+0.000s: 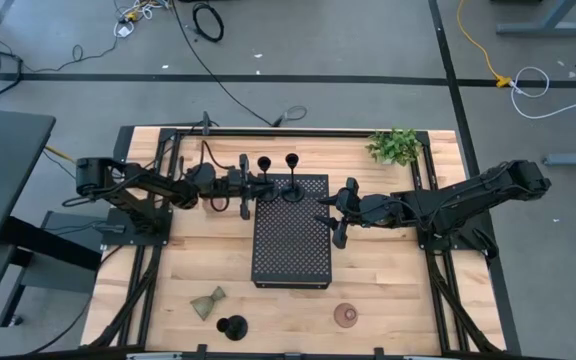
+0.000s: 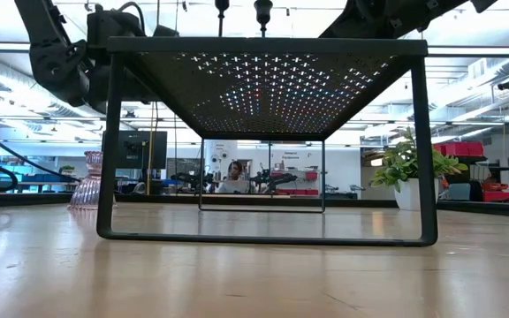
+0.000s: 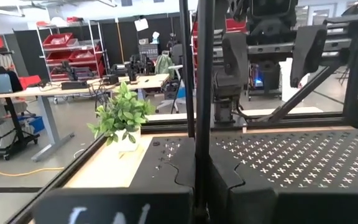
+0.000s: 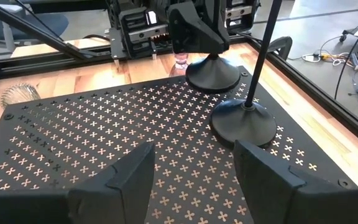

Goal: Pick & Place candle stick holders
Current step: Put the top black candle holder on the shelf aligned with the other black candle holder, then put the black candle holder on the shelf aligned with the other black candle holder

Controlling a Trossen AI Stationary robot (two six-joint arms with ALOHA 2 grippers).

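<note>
Wooden table carries black perforated tray; workshop shelving behind.

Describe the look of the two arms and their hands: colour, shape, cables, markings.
Both arms are dark, jointed links with black cables running along them. The left hand and right hand each end in two fingers. Seen close, the right hand's fingers are broad, angular matte-black wedges. White markings show on the left hand.

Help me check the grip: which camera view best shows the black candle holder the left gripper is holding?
The right wrist view: the black candle holder has its round base on the tray, with the left gripper clamped on its stem. The high view shows it small; the left wrist view only its stem up close; the low view hardly any of it.
</note>
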